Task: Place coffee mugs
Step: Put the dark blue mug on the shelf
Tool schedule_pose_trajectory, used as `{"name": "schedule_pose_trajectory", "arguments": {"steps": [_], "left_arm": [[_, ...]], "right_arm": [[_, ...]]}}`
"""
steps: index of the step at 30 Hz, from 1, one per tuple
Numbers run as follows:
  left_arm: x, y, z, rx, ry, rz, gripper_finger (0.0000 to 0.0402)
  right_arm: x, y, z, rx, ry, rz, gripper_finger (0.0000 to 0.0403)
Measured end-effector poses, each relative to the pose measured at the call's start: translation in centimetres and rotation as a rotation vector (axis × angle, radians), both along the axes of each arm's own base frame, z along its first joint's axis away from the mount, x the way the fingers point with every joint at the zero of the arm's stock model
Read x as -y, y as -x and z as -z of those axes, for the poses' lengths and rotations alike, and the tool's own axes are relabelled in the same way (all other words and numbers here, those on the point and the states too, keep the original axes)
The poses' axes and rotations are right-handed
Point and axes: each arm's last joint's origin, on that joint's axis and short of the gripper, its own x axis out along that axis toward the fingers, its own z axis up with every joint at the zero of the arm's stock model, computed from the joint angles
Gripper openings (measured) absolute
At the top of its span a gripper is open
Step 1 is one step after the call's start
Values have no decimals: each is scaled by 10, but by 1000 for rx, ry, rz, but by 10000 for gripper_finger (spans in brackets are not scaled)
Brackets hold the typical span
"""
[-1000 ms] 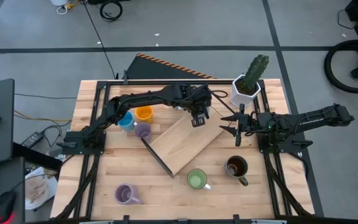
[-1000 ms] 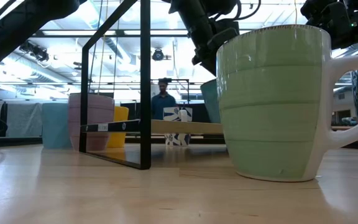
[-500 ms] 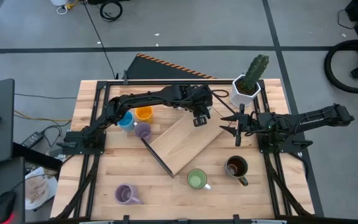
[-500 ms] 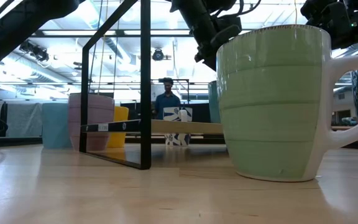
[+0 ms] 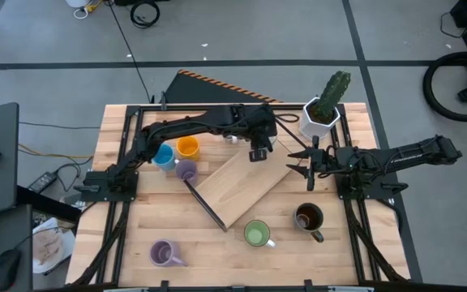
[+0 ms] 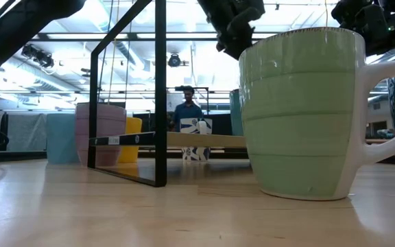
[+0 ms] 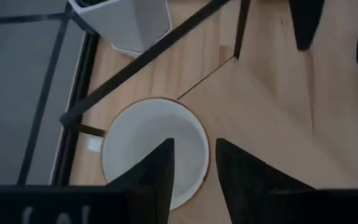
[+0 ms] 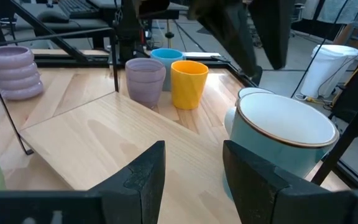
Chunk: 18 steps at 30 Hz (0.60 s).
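Note:
My left gripper (image 5: pixel 258 152) hangs open just above a pale mug with a gold rim (image 7: pixel 154 152), one finger over its hollow and one outside the rim. In the low view the gripper (image 6: pixel 235 29) is clear of the mug (image 6: pixel 234 113). The mug (image 8: pixel 284 140) stands upright on the wooden board. My right gripper (image 5: pixel 307 168) waits open at the right, near this mug. Blue (image 5: pixel 164 157), orange (image 5: pixel 187 148) and lilac (image 5: pixel 186 169) mugs stand together on the left. A second lilac mug (image 5: pixel 163 254), the green mug (image 5: pixel 256 234) and the dark brown mug (image 5: pixel 307 216) stand near the front edge.
A pale wooden board (image 5: pixel 242 182) lies slantwise across the table's middle with a thin black metal frame (image 6: pixel 160 92) over it. A white angular pot with a cactus (image 5: pixel 321 115) stands at the far right. A person (image 6: pixel 187 113) is in the room behind the table.
The pale mug was tilted under my left gripper a second ago and now stands upright on the board. My left gripper has since risen straight up, away from the mug. My right arm has kept still.

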Motion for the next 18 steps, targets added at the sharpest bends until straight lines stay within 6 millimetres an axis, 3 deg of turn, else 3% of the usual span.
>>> {"name": "schedule_pose_trajectory", "arguments": {"steps": [9, 18], "left_arm": [[-20, 19, 1, -140, -14, -24, 123], [-8, 22, 3, -215, -73, 20, 123]], "right_arm": [[0, 1, 6, -56, -15, 5, 167], [-3, 5, 11, -117, -40, -10, 167]]}}
